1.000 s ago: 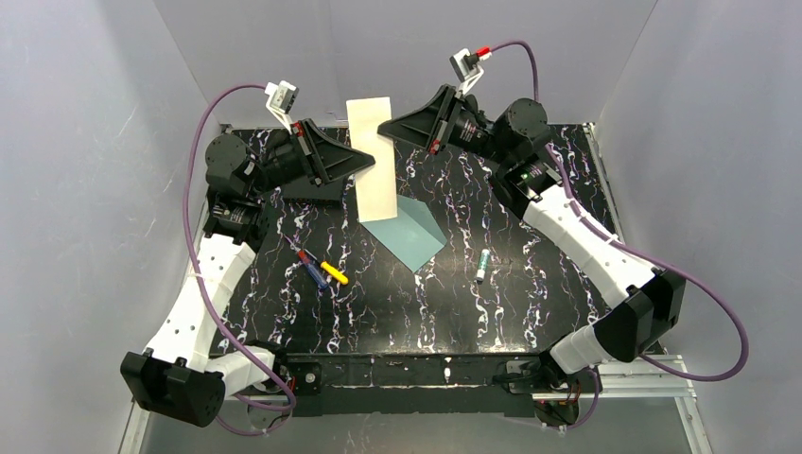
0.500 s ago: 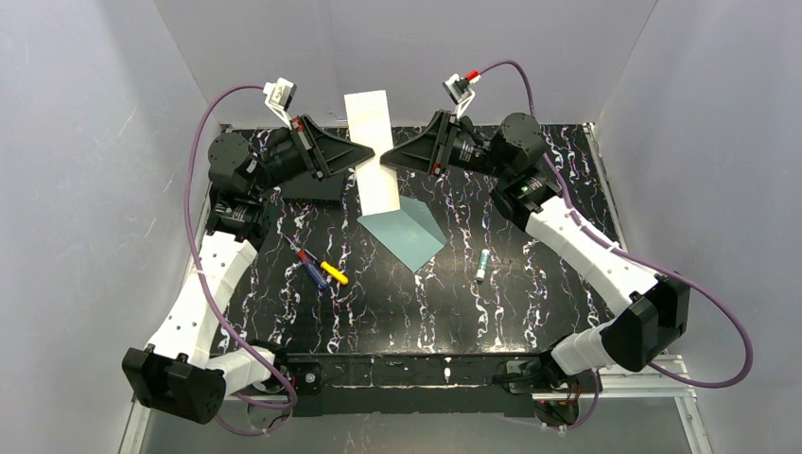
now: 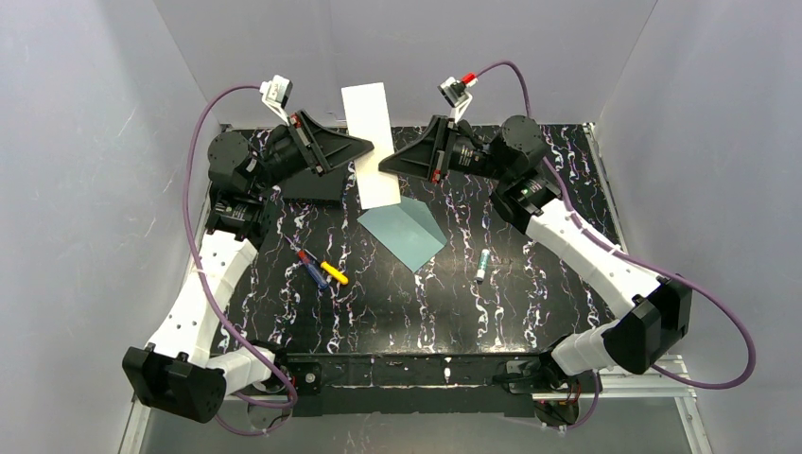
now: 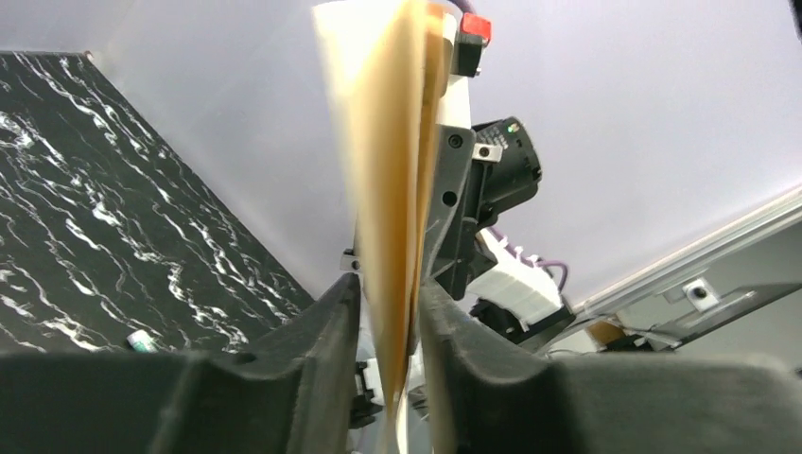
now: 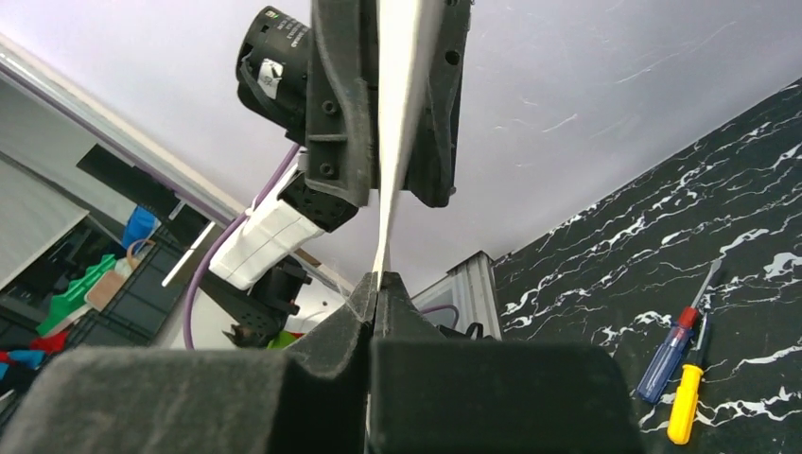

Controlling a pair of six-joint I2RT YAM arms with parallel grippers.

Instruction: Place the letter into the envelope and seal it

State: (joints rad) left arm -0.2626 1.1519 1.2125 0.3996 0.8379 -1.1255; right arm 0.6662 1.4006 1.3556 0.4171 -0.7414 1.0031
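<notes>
The letter (image 3: pixel 367 113) is held up off the bench (image 3: pixel 530 303) near its far edge, gripped by the right tool only. The left tool (image 3: pixel 366 148) has its fingers (image 4: pixel 331 322) parted slightly around the loose sheet (which looks blurred and slightly bowed between them in the wrist view). The right tool (image 3: pixel 383 166) is clamped fully together on the sheet's thin edge. The teal envelope (image 3: pixel 405 232) lies flat on the bench just nearer the arms. From overhead, the letter's lower end meets the envelope's far corner.
</notes>
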